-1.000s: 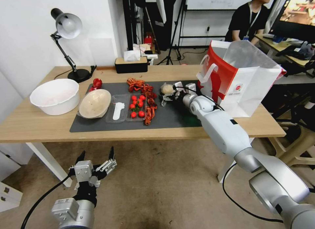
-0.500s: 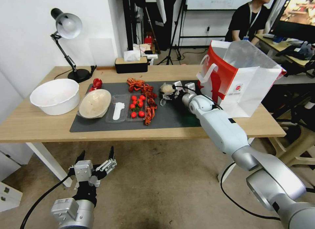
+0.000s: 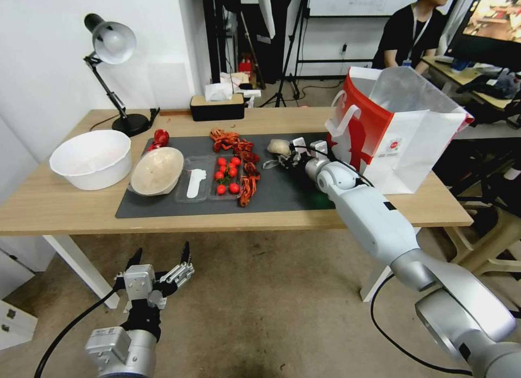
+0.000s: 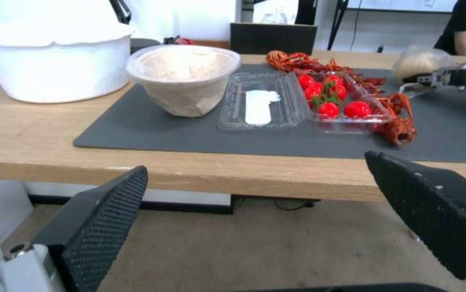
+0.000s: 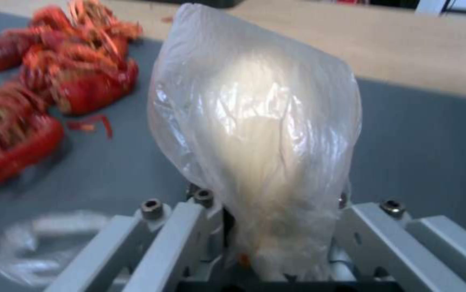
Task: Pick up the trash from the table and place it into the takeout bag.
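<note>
the right gripper (image 3: 286, 157), clamped on the plastic bag (image 3: 279, 147), is still low over the mat; it should next be lifting clear of the rim. the left gripper (image 3: 157, 269) is hanging open.

On the desk (image 3: 65, 204), a mat (image 3: 282, 196) lies central. The basin (image 3: 91, 158) sits at nine o'clock of the paper bowl (image 3: 156, 171); the takeout bag (image 3: 396, 134) stands at three o'clock, the lamp (image 3: 111, 69) at ten.

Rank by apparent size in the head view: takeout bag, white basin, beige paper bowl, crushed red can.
1. takeout bag
2. white basin
3. beige paper bowl, somewhat smaller than the basin
4. crushed red can, clearly smallest, though it lies farther back
</note>
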